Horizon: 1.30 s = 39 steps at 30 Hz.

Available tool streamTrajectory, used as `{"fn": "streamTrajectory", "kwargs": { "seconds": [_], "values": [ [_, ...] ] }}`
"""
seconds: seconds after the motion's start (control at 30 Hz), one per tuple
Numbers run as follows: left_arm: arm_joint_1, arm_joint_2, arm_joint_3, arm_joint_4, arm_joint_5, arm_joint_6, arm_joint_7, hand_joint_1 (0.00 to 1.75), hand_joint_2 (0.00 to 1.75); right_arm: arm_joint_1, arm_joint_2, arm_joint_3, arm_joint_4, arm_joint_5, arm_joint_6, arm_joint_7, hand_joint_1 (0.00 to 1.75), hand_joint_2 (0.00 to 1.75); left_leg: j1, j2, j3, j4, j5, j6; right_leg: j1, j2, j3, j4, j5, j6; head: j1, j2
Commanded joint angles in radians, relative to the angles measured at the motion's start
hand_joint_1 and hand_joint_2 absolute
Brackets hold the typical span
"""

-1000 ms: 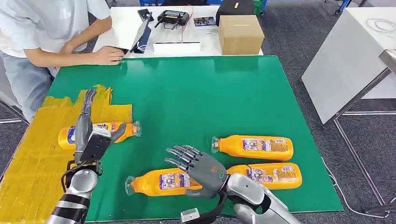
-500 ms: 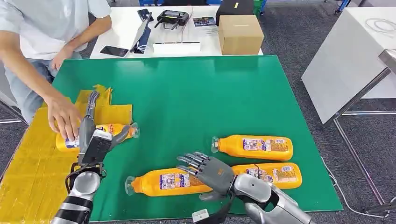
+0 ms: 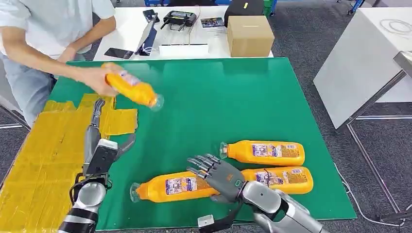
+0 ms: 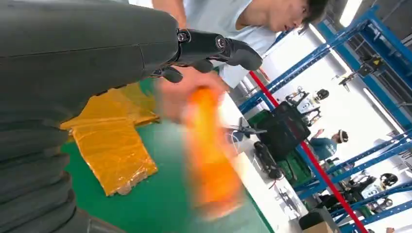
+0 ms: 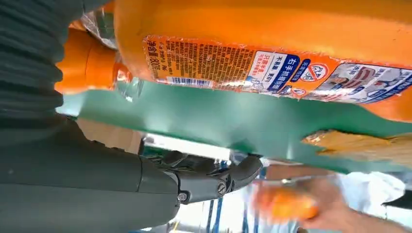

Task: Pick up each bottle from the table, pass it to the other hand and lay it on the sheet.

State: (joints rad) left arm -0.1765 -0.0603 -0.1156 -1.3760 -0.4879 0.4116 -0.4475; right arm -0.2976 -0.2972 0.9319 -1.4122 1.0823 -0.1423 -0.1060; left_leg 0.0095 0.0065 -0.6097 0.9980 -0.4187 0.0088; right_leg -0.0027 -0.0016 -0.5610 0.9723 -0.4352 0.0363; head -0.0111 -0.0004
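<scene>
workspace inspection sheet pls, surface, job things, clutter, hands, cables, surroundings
surface: green mat on the table; yellow sheet at its left edge, bare.
job's things: three orange bottles lying on the mat: near bottle, far bottle, third bottle. A fourth bottle is in a person's hand, off the surface.
clutter: nothing seen on the mat.
hands: left hand open, empty, over the sheet's edge; right hand open, over the near bottle, contact unclear.
cables: cable on the floor at right.
surroundings: white table with cardboard box, controller, phone.
</scene>
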Motion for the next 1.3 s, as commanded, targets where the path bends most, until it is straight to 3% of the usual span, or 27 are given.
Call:
{"fn": "streamTrajectory", "kwargs": {
  "seconds": [0.03, 0.23, 0.6, 0.9, 1.3],
  "values": [
    [0.002, -0.01, -0.004, 0.003, 0.003, 0.003, 0.013, 0.0, 1.75, -0.002, 0.073, -0.042, 0.082, 0.061, -0.049, 0.053, 0.0, 1.75, 0.0, 0.0, 0.003, -0.001, -0.001, 0.0, 0.0, 0.0, 0.003, -0.001, -0.001, 0.0, 0.0, 0.0],
    [0.021, -0.015, -0.007, -0.017, -0.006, -0.003, 0.027, 0.0, 1.75, 0.051, 0.151, -0.127, 0.059, 0.109, -0.096, 0.09, 0.0, 1.75, 0.0, 0.0, 0.007, -0.001, -0.003, 0.0, 0.0, 0.001, 0.006, -0.001, -0.002, -0.001, 0.0, 0.0],
    [0.003, -0.019, -0.024, 0.012, 0.003, -0.013, 0.029, 0.0, 1.75, -0.028, 0.221, -0.136, 0.276, 0.084, -0.027, 0.097, 0.0, 1.75, 0.0, 0.001, 0.003, -0.001, -0.001, 0.0, 0.0, 0.001, 0.003, -0.001, 0.0, 0.0, 0.0, 0.0],
    [-0.013, -0.018, -0.04, 0.043, 0.023, -0.017, 0.022, 0.0, 1.75, -0.082, 0.248, -0.105, 0.419, 0.021, 0.03, 0.083, 0.0, 1.75, 0.0, 0.0, 0.005, -0.002, -0.001, 0.0, 0.0, 0.001, 0.005, -0.002, -0.001, -0.001, 0.0, 0.0],
    [-0.022, -0.022, -0.051, 0.06, 0.034, -0.02, 0.018, 0.0, 1.75, -0.121, 0.269, -0.086, 0.464, 0.004, 0.04, 0.078, 0.0, 1.75, 0.0, -0.001, 0.006, -0.001, -0.001, 0.0, 0.0, 0.0, 0.006, -0.001, -0.001, -0.001, 0.0, 0.0]
  ]
}}
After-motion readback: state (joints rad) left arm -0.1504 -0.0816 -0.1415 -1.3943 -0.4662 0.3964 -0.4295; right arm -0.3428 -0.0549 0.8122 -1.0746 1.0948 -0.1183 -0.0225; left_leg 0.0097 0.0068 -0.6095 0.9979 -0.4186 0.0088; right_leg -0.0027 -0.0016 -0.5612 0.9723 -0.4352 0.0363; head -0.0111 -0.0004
